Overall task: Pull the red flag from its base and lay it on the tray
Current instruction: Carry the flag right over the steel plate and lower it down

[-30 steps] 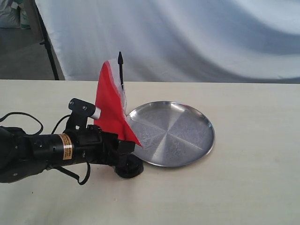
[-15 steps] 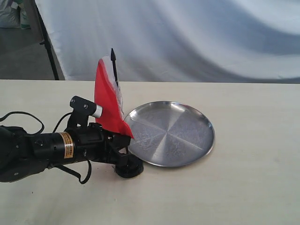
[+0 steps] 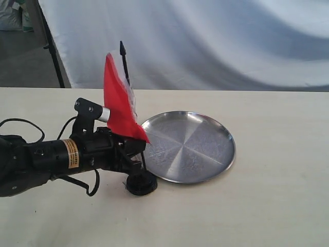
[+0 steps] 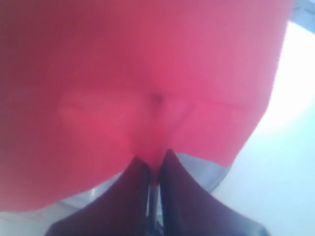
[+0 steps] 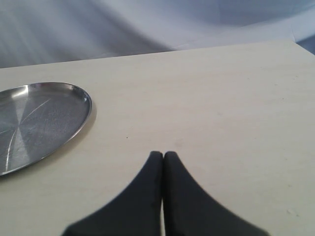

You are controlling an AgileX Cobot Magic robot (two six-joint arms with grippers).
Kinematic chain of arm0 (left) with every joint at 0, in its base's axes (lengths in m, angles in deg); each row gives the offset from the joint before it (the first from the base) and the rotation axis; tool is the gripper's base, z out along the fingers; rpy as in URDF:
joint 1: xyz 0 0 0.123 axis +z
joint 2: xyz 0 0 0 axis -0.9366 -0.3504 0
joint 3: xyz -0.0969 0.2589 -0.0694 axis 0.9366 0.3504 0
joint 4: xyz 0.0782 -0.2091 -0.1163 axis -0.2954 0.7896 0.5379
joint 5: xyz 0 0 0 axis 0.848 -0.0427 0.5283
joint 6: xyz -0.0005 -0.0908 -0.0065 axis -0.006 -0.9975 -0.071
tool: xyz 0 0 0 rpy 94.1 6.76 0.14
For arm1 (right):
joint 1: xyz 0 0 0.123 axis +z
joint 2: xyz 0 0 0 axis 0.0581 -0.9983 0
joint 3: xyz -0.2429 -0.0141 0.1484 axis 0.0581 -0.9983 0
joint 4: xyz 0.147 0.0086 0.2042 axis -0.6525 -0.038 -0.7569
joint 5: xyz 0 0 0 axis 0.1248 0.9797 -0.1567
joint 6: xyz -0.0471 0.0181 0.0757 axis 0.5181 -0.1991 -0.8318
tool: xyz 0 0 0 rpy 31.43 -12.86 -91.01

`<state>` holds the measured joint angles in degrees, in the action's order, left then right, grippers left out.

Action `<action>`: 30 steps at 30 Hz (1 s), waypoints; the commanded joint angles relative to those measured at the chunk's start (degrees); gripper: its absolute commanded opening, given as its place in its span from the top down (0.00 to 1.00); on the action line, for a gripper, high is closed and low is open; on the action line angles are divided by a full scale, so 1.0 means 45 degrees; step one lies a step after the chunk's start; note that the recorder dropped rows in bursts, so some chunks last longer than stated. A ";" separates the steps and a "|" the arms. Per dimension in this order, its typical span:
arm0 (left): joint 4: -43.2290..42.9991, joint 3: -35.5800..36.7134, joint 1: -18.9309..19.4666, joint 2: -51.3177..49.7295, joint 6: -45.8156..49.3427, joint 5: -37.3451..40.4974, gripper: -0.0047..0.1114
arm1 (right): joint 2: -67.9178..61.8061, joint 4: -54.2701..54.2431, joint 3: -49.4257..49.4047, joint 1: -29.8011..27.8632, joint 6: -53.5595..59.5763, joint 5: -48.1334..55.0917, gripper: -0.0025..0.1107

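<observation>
Here we are at the pale wooden table (image 3: 267, 206), and the small bright red cloth flag with its white edge strip on a thin black stick (image 3: 119, 105) is up in the air on the left of the exterior view. The black left arm with an orange label (image 3: 56, 157) reaches in low from the left, and the left jaws are pinching the stick just under the cloth. From the left wrist view we get red cloth (image 4: 138, 88) filling almost everything, with 2 dark fingertips (image 4: 174, 189) pressed close on either side of a thin sliver of stick.

The stick leans, its pointed tip tipped toward the left. Its lower end runs down to the small round black plastic base (image 3: 141, 183), which sits on the table touching the near-left rim of the round shiny silver metal tray (image 3: 190, 146). Whether the stick's foot is seated in the base's hole, we cannot tell.

The tray lies flat, nothing on it. Over in the right wrist view, the right jaws are pressed together on nothing, fingertips (image 5: 172, 187) above bare table (image 5: 221, 98), the tray's rim (image 5: 86, 105) off to one side. A white cloth backdrop (image 3: 205, 41) hangs behind.
</observation>
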<state>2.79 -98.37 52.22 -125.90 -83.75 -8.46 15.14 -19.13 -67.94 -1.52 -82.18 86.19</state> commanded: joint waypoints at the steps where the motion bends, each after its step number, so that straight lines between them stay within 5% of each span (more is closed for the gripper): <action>1: -0.0374 -0.0049 -0.0029 0.0753 0.0007 -0.0402 0.96 | 0.0046 -0.0058 0.0035 -0.0037 0.0041 -0.0119 0.98; 8: -0.0374 -0.0049 -0.0029 0.1618 -0.0759 -0.0782 0.96 | 0.0046 -0.0058 0.0035 -0.0037 0.0041 -0.0119 0.98; 15: -0.0379 -0.0299 -0.0029 0.1041 -0.3142 -0.4298 0.96 | 0.0046 -0.0058 0.0035 -0.0037 0.0041 -0.0119 0.98; 30: -0.0832 -0.5423 -0.1562 -0.3978 -0.9498 -0.3970 0.96 | 0.0046 -0.0058 0.0035 -0.0037 0.0041 -0.0119 0.98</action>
<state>-1.06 -119.05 45.81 -140.03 -120.72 -26.05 15.14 -19.13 -67.94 -1.52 -82.18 86.19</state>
